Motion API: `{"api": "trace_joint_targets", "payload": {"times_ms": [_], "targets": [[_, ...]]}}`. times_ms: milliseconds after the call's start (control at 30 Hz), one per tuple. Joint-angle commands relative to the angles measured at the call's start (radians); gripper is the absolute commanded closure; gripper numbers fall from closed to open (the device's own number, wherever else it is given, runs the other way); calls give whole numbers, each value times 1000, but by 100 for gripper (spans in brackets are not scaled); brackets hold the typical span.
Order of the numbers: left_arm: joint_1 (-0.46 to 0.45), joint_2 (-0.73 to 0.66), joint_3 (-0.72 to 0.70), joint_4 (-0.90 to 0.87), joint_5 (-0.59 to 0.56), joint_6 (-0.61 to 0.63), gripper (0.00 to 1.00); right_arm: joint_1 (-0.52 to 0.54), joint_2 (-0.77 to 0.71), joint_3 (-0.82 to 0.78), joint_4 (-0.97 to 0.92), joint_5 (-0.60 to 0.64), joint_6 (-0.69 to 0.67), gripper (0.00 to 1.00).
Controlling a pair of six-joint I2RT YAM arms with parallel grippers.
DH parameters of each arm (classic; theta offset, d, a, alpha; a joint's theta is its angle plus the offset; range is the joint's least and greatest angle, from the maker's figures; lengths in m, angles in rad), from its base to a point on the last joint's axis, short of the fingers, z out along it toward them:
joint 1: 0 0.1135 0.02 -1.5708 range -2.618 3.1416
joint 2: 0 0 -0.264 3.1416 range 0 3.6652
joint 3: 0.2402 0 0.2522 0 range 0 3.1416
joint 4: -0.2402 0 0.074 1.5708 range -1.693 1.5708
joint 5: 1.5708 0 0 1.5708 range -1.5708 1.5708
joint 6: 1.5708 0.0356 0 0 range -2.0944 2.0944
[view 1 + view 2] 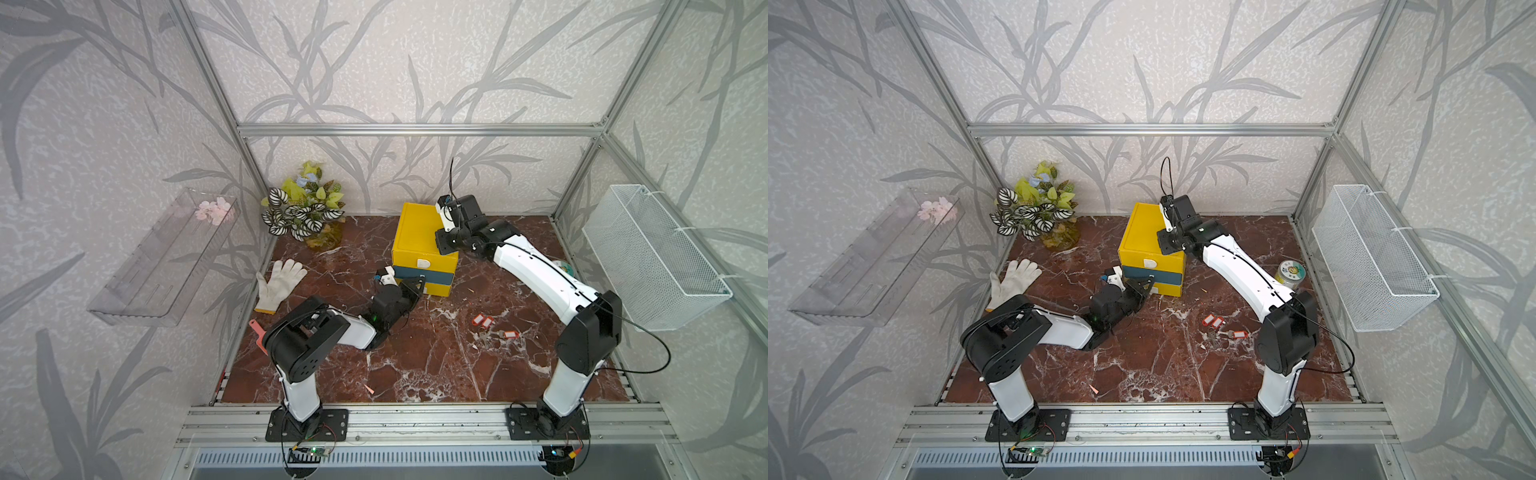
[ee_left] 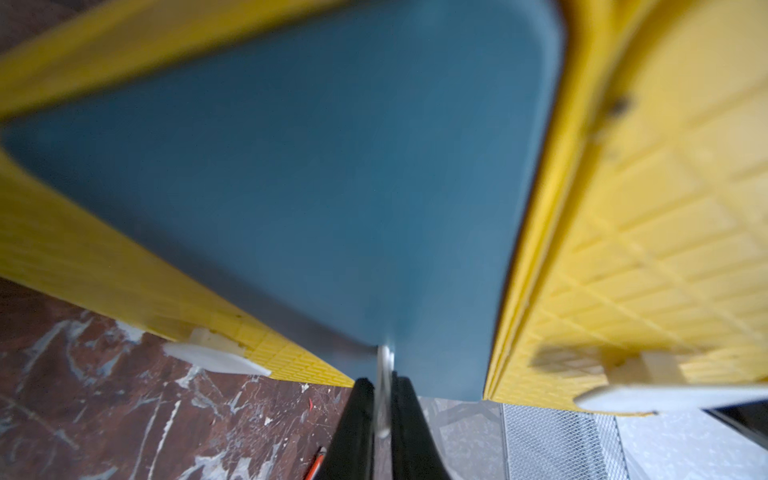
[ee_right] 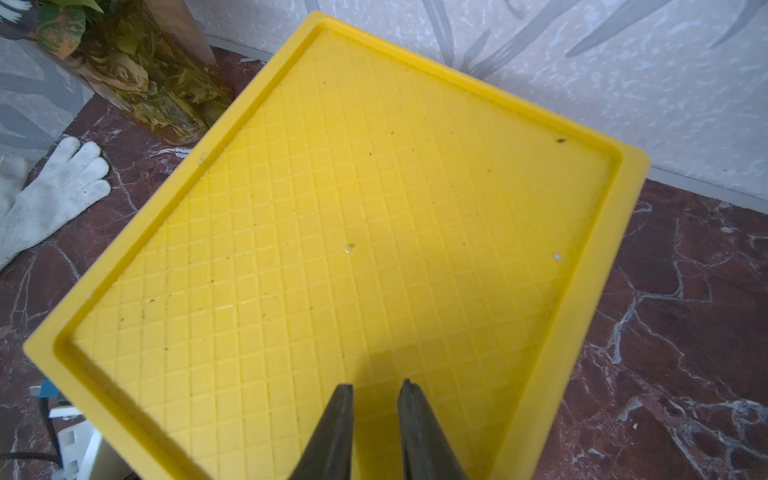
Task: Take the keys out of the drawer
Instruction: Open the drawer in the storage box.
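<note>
1. the left gripper (image 2: pixel 384 386) has its fingers pinched on the pale handle (image 2: pixel 384 361) of the blue drawer (image 2: pixel 311 187), the middle one in the yellow cabinet (image 1: pixel 415 232); the blue front looks flush with the yellow ones, so I'd say it isn't pulled out yet
2. the right gripper (image 3: pixel 376 388) is down at the cabinet's gridded top, fingers a little apart with nothing between them; my guess is it's bracing the box, but I can't tell if the tips actually touch
3. the keys (image 1: pixel 478 319): a bunch with red-orange tags lies on the table (image 1: pixel 415 374) out in front of the cabinet, on the right arm's side; whether more sit inside the blue drawer, no idea, since it's closed
4. the bit that matters: the drawer slides along its depth, out of the front face toward the arm bases; the left gripper is right at that face, so the pull should run straight back along that line; anything inside lies beyond the handle, behind the front; pull off-axis and the cabinet probably twists
</note>
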Motion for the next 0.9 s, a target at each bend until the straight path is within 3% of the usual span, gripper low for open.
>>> {"api": "trace_joint_targets", "payload": {"times_ms": [0,200,467,600,867], "targets": [[-2,9,16,36,7,10,96,7,10,12,-50,9,-12,76],[-1,-67,-22,-35,56,39,100,6,11,9,-60,12,-13,76],[-22,-272,-95,-250,110,92,100,8,20,-2,-63,0,-6,76],[-89,-326,-101,-365,102,89,100,10,25,-4,-68,0,-6,76],[-233,-356,-179,-375,-4,11,100,18,5,-33,-61,17,-5,76]]}}
